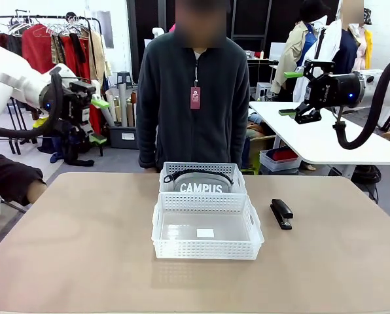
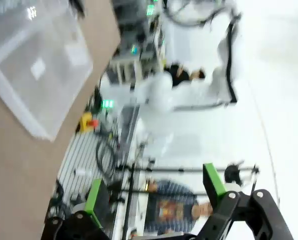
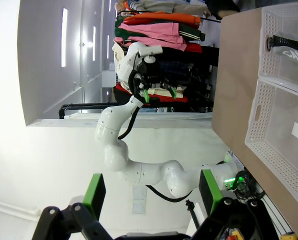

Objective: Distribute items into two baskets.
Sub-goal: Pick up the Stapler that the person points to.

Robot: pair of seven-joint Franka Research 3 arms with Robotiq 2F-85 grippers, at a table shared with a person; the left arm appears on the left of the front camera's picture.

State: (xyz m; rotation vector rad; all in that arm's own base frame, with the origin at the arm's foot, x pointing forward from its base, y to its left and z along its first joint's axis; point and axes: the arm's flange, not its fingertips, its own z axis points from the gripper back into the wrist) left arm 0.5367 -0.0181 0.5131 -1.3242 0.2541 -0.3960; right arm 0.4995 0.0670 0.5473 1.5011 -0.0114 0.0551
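Observation:
Two translucent white lattice baskets stand end to end at the table's middle. The far basket [image 1: 171, 171] [image 3: 269, 30] holds the grey "CAMPUS" pouch [image 1: 201, 183] [image 3: 294, 50] with its black strap. The near basket [image 1: 205, 243] [image 2: 34, 65] [image 3: 281, 132] holds nothing but a white label on its floor. A small black stapler [image 1: 281, 213] lies on the table to the right of the baskets. My left gripper [image 1: 99, 121] [image 2: 154, 192] hangs open high at the left, and my right gripper [image 1: 289, 93] [image 3: 151, 192] hangs open high at the right. Both are far from the items.
A person [image 1: 194, 98] stands at the far edge behind the baskets, arms down. The brown table [image 1: 84, 248] is bare to the left of the baskets. A white table [image 1: 326, 137] stands at the back right and a clothes rack [image 1: 51, 46] at the back left.

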